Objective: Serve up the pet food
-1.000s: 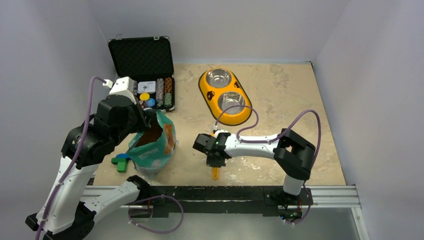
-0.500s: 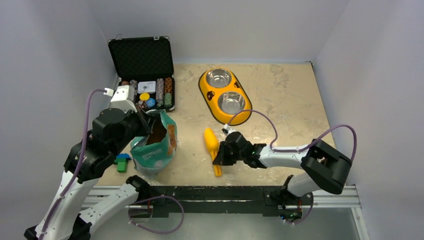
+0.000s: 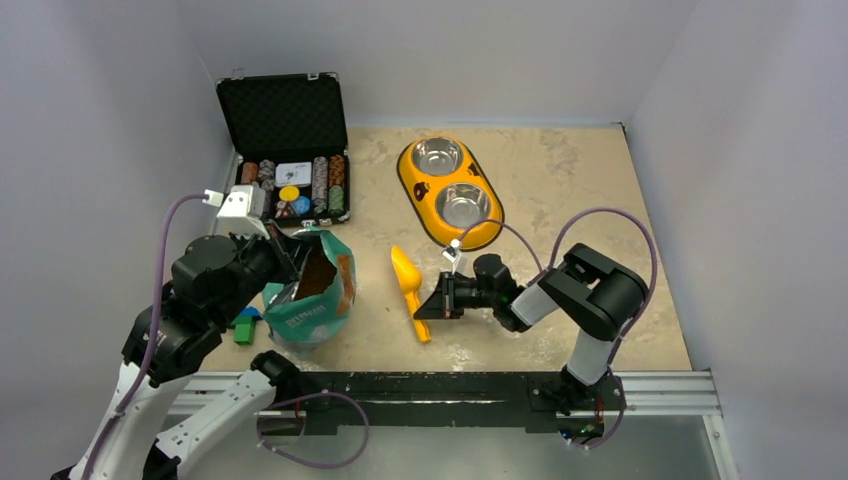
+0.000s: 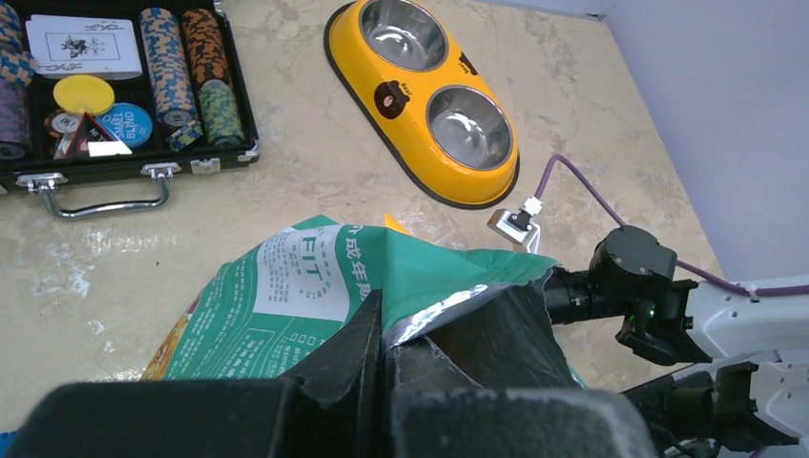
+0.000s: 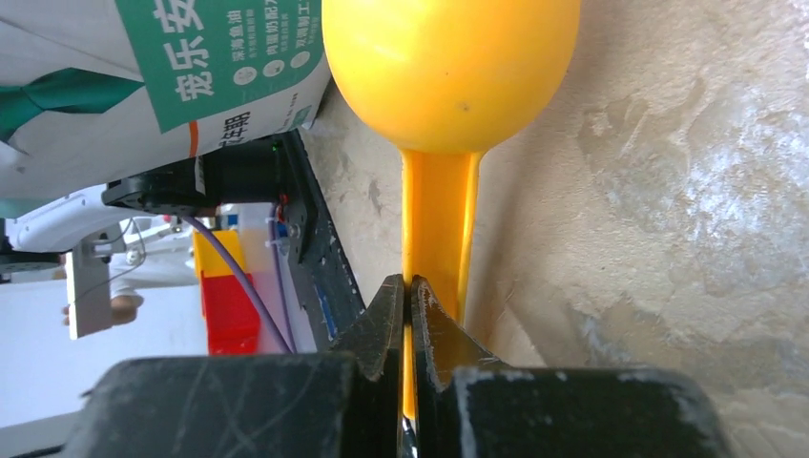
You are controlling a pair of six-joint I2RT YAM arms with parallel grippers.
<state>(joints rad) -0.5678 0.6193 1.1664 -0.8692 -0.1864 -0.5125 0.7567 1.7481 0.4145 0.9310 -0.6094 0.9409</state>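
Holding the pouch open, scoop in hand

Pinching the top rim of the teal-green pouch [image 3: 305, 310], the left gripper [image 4: 383, 329] is clenched on the foil lip. This props the mouth open and steadies the bag near the bench's near-left corner. The top view shows why: the brown kibble [image 3: 315, 272] sits inside, exposed through that opening, and none is in the bowls yet.

The right gripper [image 5: 410, 296] is clamped on the thin handle of the yellow scoop [image 5: 448, 57], low down near its end, so the scoop's bowl projects forward with its rounded back to the wrist camera. It sits just beside the pouch, toward the near edge; whether it rests on the bench or hangs just above cannot be told.

The yellow double-bowl feeder [image 3: 450, 192] lies toward the far edge, both steel bowls bare, so filling them is likely the goal. An open poker-chip case [image 3: 290, 190] occupies the far-left corner, apart from the work.
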